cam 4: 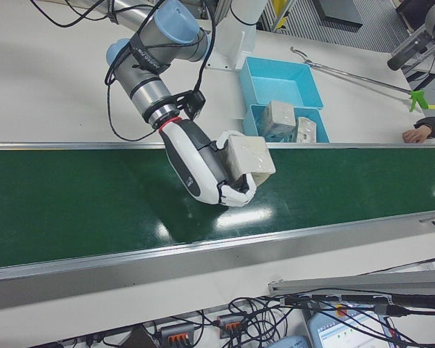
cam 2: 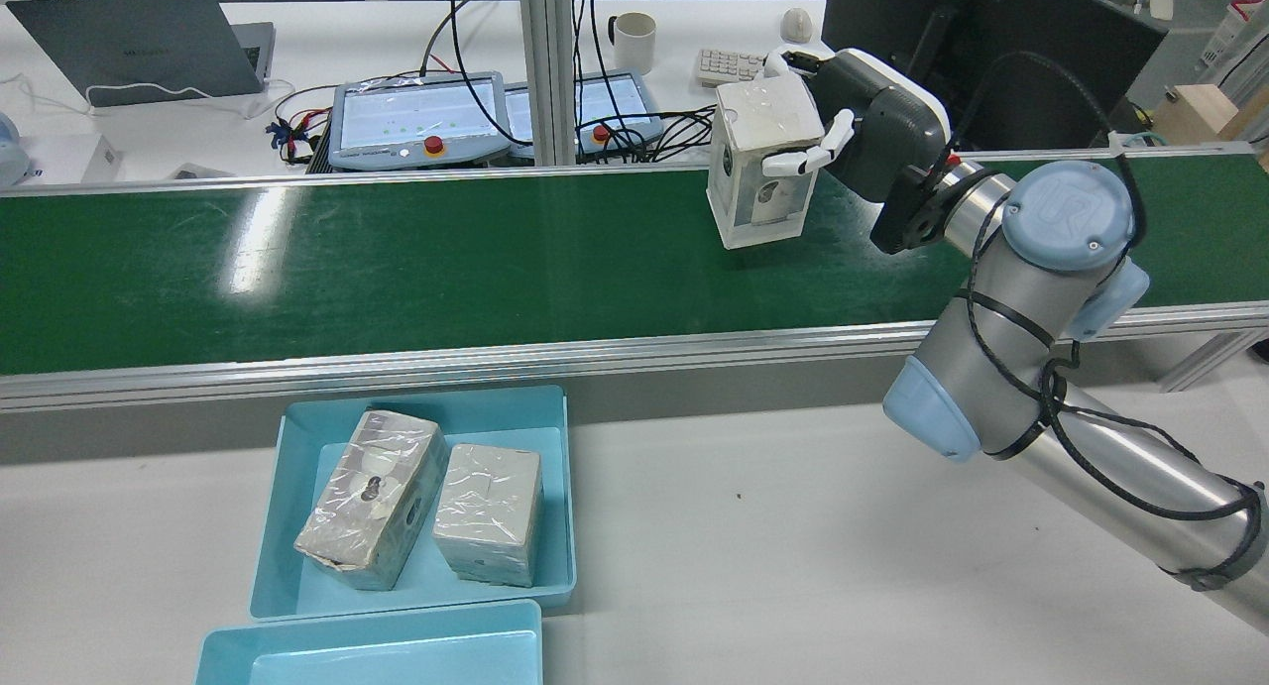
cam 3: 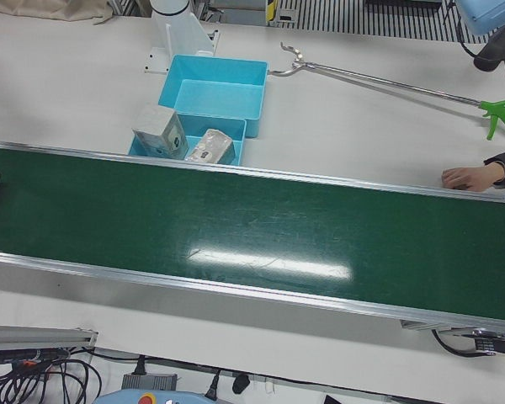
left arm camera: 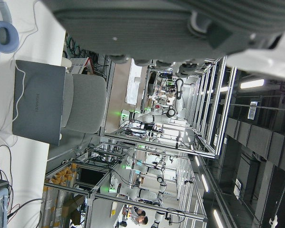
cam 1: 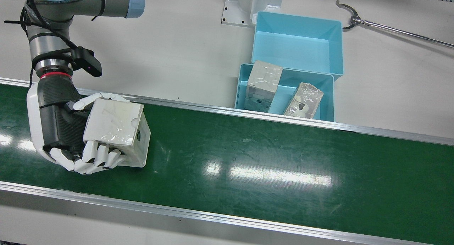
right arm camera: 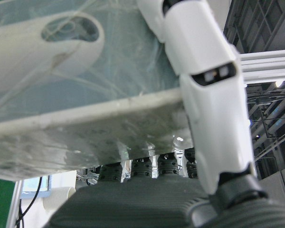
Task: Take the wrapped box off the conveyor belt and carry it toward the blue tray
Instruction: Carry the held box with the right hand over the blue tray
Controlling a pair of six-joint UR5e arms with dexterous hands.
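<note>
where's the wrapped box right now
In the front view the wrapped box is at the left, over the green conveyor belt, held in the right hand.

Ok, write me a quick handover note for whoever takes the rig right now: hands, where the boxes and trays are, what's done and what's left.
Right hand: shut on the wrapped box, fingers around its sides, over the green conveyor belt.
Left hand: only its own camera shows part of it, pointing away from the table; it is open.
Blue tray beside the belt already holds two wrapped boxes; a second blue tray next to it looks empty.
Done: box grasped.
Left: carry it along toward the blue tray.
</note>
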